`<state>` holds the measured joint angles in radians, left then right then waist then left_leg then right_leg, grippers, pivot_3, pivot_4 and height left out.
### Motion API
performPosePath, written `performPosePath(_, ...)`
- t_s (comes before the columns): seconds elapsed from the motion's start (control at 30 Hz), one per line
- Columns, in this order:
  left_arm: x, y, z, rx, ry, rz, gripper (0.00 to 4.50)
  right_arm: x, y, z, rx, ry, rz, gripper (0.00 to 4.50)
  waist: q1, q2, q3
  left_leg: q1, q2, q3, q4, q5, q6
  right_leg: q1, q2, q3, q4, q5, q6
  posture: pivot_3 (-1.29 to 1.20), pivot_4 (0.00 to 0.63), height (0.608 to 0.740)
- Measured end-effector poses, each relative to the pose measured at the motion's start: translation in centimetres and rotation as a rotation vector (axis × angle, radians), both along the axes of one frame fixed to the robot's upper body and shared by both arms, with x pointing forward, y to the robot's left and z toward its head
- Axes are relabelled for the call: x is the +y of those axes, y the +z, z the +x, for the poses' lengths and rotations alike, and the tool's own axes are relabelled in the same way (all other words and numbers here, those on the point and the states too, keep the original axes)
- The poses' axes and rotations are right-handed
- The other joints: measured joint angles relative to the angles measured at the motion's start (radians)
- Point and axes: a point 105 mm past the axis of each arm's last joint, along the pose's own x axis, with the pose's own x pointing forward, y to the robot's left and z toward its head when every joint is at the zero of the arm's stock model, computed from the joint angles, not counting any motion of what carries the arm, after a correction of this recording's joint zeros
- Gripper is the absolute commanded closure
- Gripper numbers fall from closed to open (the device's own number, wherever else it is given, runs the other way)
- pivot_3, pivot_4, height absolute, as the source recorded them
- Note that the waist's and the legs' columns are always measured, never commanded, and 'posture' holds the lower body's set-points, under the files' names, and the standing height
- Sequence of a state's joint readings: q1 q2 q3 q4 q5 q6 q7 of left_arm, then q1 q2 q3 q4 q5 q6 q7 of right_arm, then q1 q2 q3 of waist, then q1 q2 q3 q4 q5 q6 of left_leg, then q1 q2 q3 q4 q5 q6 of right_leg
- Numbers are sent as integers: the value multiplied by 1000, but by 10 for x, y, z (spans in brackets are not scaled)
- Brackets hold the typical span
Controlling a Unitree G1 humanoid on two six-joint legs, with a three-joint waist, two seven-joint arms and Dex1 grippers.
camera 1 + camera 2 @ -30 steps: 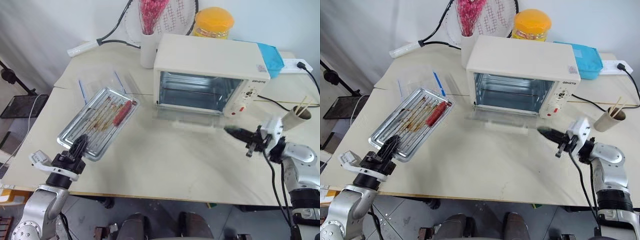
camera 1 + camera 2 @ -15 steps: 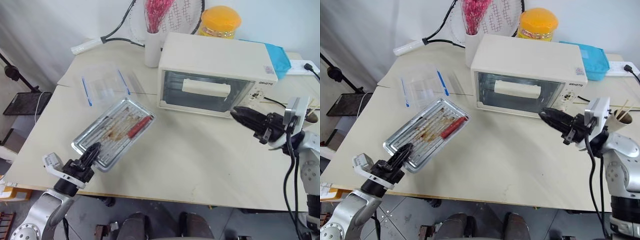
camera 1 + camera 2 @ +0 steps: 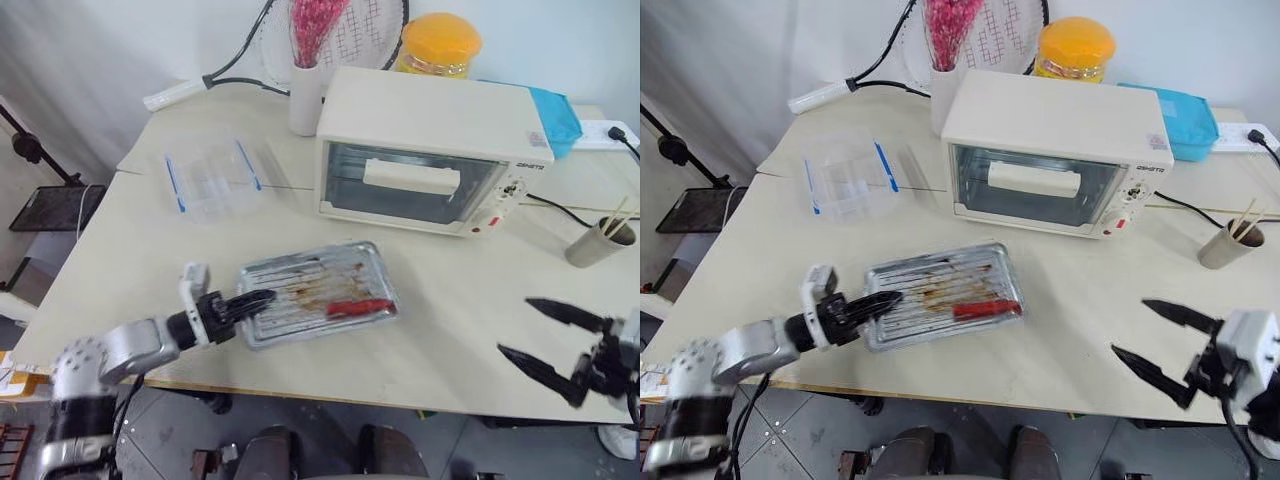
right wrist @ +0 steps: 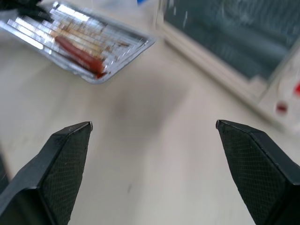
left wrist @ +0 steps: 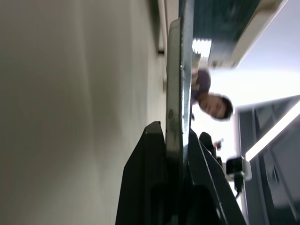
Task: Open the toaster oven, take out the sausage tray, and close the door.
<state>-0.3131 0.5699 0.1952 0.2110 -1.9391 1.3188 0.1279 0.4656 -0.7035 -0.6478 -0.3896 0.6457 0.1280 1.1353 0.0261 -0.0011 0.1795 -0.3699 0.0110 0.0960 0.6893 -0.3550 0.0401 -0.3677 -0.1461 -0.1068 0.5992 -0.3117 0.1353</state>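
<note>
Cream table — white wall behind, grey floor below.

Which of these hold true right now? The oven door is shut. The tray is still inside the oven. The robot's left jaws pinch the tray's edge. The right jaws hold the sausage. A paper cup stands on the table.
1. The oven door is shut: true.
2. The tray is inside the oven: false, it is out over the table, in front of the oven.
3. The left gripper pinches the tray's edge: true.
4. The right gripper holds the sausage: false, its jaws stand open and empty; the sausage lies on the tray.
5. A paper cup stands on the table: true.
</note>
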Motion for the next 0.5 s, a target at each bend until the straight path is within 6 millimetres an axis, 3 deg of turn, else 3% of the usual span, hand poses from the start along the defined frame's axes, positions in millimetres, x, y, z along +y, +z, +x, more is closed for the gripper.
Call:
performPosePath(0.23, -54, 1, 30, -20, -214, 103, 4500, -6, -9, -23, 10, -78, -10, 31, 2, 0, 0, 0, -3, 7, -3, 2, 1, -5, 1, 0, 1, 1, 2, 0, 150, 740)
performPosePath(0.4, -76, 2, 50, -41, -243, 133, 4500, -7, -12, -30, 14, -121, -11, 31, 2, 0, 0, 0, -7, 9, -6, 4, -1, -7, 1, 1, 0, 1, 2, 0, 150, 740)
performPosePath(0.5, -84, 0, 54, -51, -260, 148, 3662, -3, -9, -31, -4, -117, -15, 0, 5, 0, 0, 0, -3, 8, -6, 5, -2, -7, 0, 2, 1, 1, 3, 0, 150, 740)
